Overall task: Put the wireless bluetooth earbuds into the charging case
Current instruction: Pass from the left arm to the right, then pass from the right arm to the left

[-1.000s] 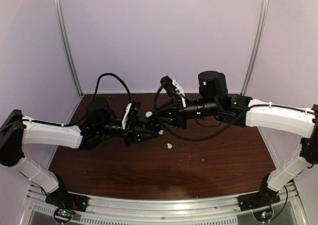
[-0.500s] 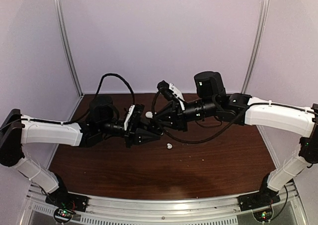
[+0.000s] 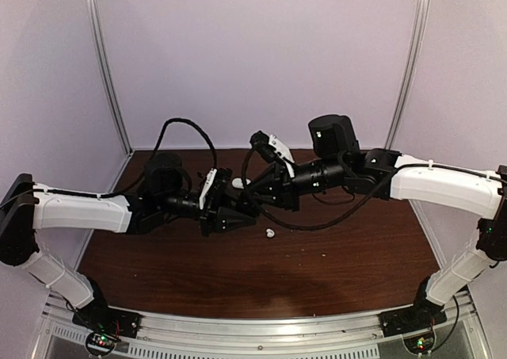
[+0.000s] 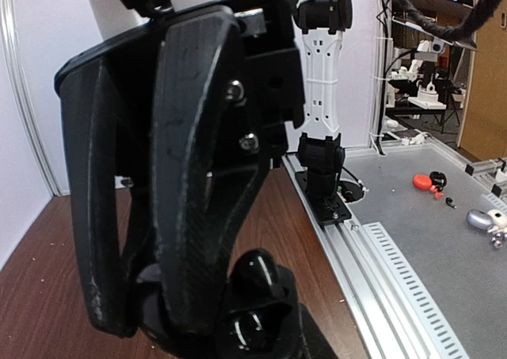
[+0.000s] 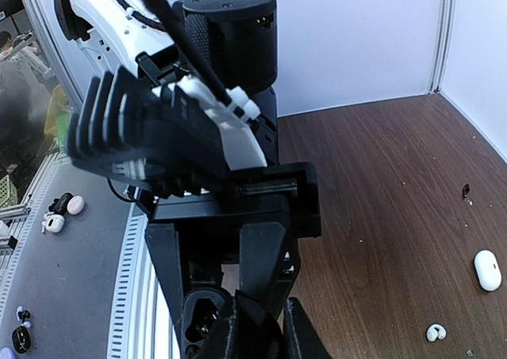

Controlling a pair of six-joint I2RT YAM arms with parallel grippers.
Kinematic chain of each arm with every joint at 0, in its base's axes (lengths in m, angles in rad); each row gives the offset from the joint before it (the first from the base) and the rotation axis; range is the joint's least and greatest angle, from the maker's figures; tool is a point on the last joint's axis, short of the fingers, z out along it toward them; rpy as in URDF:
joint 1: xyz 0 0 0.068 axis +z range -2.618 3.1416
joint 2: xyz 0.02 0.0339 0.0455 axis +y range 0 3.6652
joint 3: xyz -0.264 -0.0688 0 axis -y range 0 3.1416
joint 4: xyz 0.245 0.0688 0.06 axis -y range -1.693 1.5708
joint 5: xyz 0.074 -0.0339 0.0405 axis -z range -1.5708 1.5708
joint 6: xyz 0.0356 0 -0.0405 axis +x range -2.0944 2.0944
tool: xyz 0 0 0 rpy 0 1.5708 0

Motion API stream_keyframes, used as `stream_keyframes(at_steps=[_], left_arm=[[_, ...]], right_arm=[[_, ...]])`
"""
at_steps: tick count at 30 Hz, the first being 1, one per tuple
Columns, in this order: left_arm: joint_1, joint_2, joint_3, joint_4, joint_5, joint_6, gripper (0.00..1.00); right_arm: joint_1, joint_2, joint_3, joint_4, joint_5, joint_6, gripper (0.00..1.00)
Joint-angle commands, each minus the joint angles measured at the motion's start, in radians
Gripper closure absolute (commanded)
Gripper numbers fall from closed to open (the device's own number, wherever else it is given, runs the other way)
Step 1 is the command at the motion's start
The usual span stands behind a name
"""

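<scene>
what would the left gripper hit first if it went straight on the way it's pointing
Most likely the right gripper: it sits nose to nose with the left gripper and fills the left wrist view. Depth is unclear from above, so it might only graze it.

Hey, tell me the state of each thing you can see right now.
Right claw: shut, up off the table.
Left claw: up off the table, open or shut unclear.
Small white earbud: loose on the table, untouched.
White oval piece: lying on the table, untouched.
</scene>
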Motion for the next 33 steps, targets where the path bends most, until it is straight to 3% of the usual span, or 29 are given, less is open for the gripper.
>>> stream_keyframes(at_steps=[1,4,9,22,33], left_arm=[[0.002,-0.027,0.038,0.034,-0.018,0.031,0.66],[0.002,-0.033,0.036,0.02,-0.017,0.044,0.59],[0.002,-0.05,0.028,-0.002,-0.02,0.059,0.58],[0.002,-0.079,0.011,-0.032,-0.044,0.064,0.69],[0.002,-0.081,0.014,-0.046,-0.029,0.059,0.73]], right_arm=[[-0.002,-0.01,0.015,-0.069,0.042,-0.01,1.0],[-0.003,-0.013,0.015,-0.077,0.05,-0.018,1.0],[-0.008,-0.021,0.01,-0.079,0.056,-0.022,1.0],[-0.01,-0.038,-0.003,-0.086,0.051,-0.035,1.0],[-0.009,-0.039,-0.005,-0.093,0.057,-0.046,1.0]])
